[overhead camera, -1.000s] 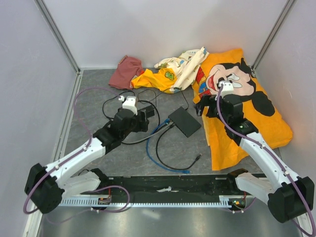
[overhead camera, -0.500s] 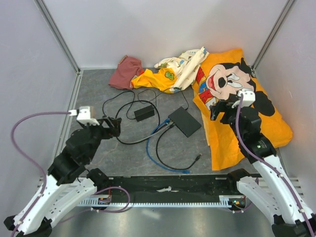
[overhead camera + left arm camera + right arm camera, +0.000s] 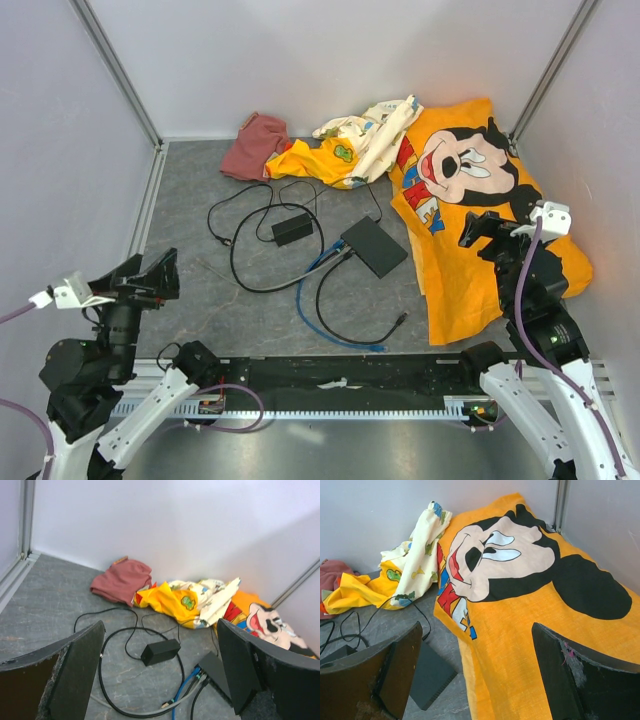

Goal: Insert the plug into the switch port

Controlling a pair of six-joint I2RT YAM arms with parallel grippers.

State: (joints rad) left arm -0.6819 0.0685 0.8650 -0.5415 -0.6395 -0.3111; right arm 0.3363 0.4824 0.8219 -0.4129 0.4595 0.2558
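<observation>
Switch (image 3: 212,670) pt hidden by L end effector (image 3: 160,622); ports (image 3: 344,249) too small.

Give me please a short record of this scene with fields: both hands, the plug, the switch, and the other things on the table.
left hand: open, empty, above the near-left part of the table
right hand: open, empty, above the Mickey Mouse cloth
switch: flat black box, mid-table
plug: end of the blue cable, at the switch's left edge; whether fully seated, cannot tell
power adapter: left of the switch, black cable looped around it
cloths: red cloth and yellow cloth at the far wall
</observation>
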